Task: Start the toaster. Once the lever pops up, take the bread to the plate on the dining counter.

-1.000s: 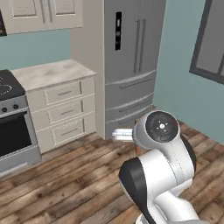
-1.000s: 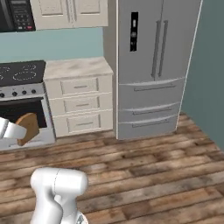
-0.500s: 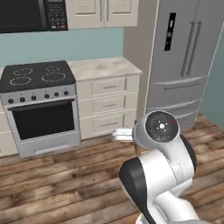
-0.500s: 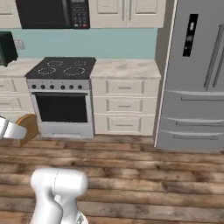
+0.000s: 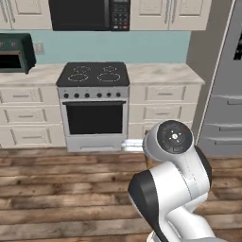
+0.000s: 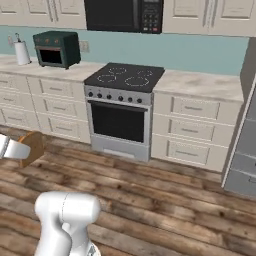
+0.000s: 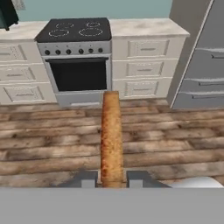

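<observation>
Hand view is showing the two-finger gripper (image 7: 112,179) clamping the small golden-brown toast slice (image 7: 111,135) edge-on between its dark tips, the slice hanging in the air over the wooden plank floor (image 7: 52,144). Farther off, a steel oven with a black cooktop (image 7: 78,57) is standing between cream drawer cabinets (image 7: 142,68), and a dark green toaster oven (image 6: 56,49) is sitting near the left end of the pale countertop (image 6: 200,84).

I see the bread (image 7: 112,140) with a rough, matt golden-brown crust. The floor (image 5: 61,189) looks like worn wood planks. The stove (image 5: 94,108) front seems brushed metal, its top (image 5: 94,74) glossy black.
</observation>
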